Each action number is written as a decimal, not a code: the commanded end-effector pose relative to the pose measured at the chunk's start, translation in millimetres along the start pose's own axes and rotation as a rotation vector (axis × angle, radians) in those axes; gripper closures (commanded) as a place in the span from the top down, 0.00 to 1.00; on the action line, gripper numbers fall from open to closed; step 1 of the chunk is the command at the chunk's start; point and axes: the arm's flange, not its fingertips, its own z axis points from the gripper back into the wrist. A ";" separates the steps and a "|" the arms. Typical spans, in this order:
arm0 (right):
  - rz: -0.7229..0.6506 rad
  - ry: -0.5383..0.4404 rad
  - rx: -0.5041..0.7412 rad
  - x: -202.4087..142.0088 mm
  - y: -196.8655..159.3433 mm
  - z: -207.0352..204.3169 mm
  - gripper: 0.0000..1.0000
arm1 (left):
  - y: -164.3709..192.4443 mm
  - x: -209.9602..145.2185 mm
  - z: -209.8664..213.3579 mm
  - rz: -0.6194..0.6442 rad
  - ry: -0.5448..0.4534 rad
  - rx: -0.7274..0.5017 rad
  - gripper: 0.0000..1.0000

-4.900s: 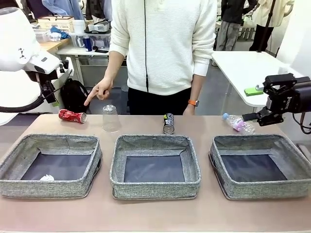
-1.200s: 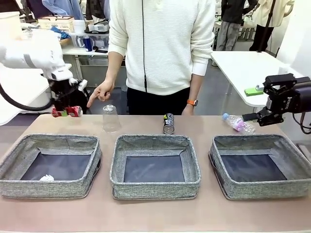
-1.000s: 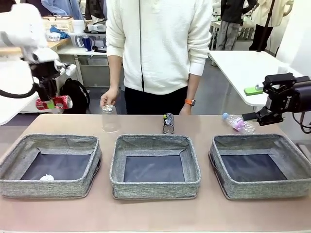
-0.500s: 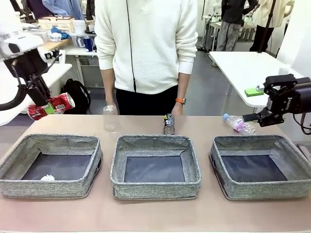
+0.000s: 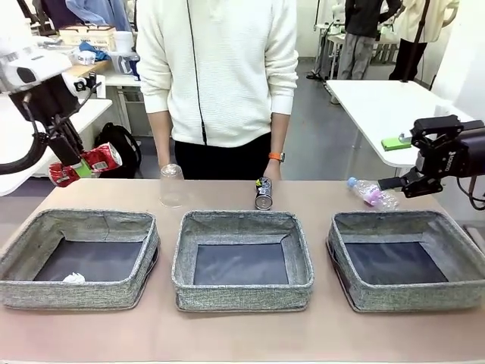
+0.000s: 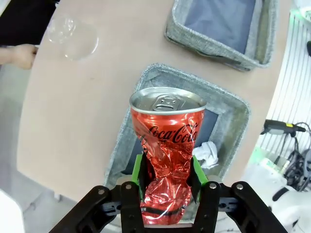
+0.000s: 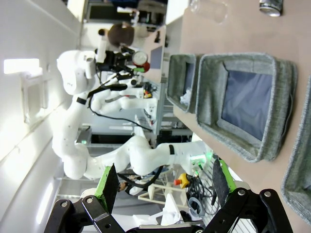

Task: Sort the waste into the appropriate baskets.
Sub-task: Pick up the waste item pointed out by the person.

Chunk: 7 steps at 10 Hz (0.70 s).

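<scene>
My left gripper (image 5: 73, 165) is shut on the red crushed can (image 5: 85, 162), held in the air beyond the far left corner of the left basket (image 5: 76, 293). In the left wrist view the can (image 6: 167, 141) stands between the green pads (image 6: 137, 170), above that basket (image 6: 232, 108) and the white paper ball (image 6: 206, 153) in it. The paper ball (image 5: 73, 278) lies by the middle of the basket's near side. A clear cup (image 5: 172, 186), a dark can (image 5: 263, 193) and a bottle (image 5: 371, 193) are behind the baskets. My right gripper (image 5: 400, 182) hangs open near the bottle.
The middle basket (image 5: 242, 293) and right basket (image 5: 409, 297) show dark bottoms with nothing in them. A person in a white sweater stands at the far side, hands hanging near the cup and the dark can. A white side table (image 5: 379, 106) is at the back right.
My left gripper took the red can off the table and lifted it up and left. The person dropped the pointing hand and stepped to picture left. The right arm stayed still.
</scene>
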 end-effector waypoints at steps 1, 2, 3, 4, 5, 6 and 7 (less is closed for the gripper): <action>-0.020 0.003 0.003 -0.2 4.0 2.0 1.00 | -0.5 1.5 -0.5 -0.001 0.001 0.000 0.42; -0.020 0.003 0.003 -0.2 4.0 2.0 1.00 | -8.2 10.2 9.2 0.144 -0.061 -0.026 0.42; -0.020 0.003 0.003 -0.2 4.0 2.0 1.00 | -31.2 28.2 25.5 0.176 -0.082 -0.026 0.42; -0.020 0.003 0.003 -0.2 4.0 2.0 1.00 | -58.8 49.2 38.7 0.204 -0.053 -0.033 0.42; -0.020 0.003 0.003 -0.2 4.0 2.0 1.00 | -84.9 74.0 47.5 0.251 -0.020 -0.057 0.42; -0.020 0.003 0.003 -0.2 4.0 2.0 1.00 | -109.2 115.2 52.8 0.487 -0.078 -0.141 0.42; -0.020 0.003 0.003 -0.2 4.0 2.0 1.00 | -129.6 145.6 56.3 0.617 -0.130 -0.145 0.42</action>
